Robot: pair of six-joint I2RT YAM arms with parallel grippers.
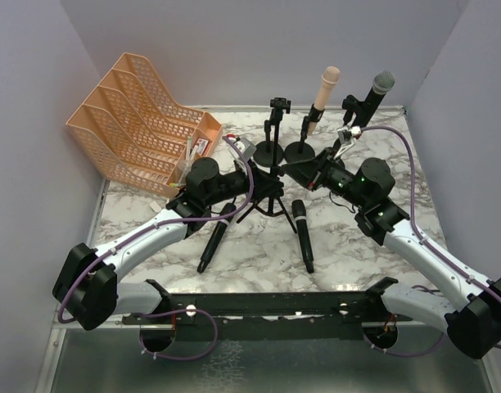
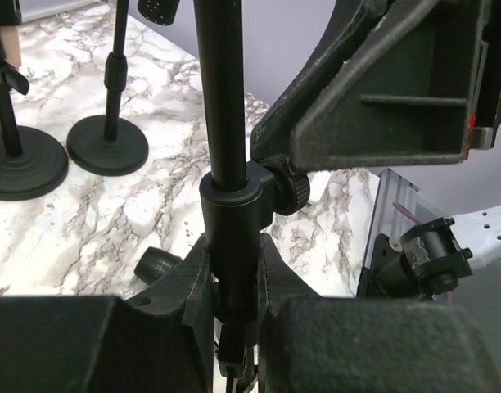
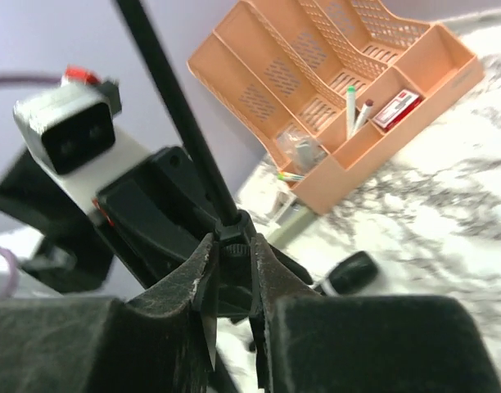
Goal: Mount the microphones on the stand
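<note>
Two black stick microphones (image 1: 213, 239) lie flat on the marble counter (image 1: 259, 258), flanking the black tripod stand (image 1: 271, 205). Behind, the pale pink microphone (image 1: 325, 88) and the silver-headed black microphone (image 1: 379, 88) sit on other stands (image 1: 302, 151). The left jaws clench the tripod's pole (image 2: 222, 98), and the right jaws pinch the knob on its collar.

The counter (image 1: 259, 262) is white marble veined grey, the mesh file tray (image 1: 144, 106) in its far left corner peach-orange. By the far edge are a pale pink microphone (image 1: 322, 98) and a silver-headed black microphone (image 1: 376, 92). Mid-counter are two black microphones (image 1: 214, 237) (image 1: 303, 233) and a black tripod stand (image 1: 273, 203).
</note>
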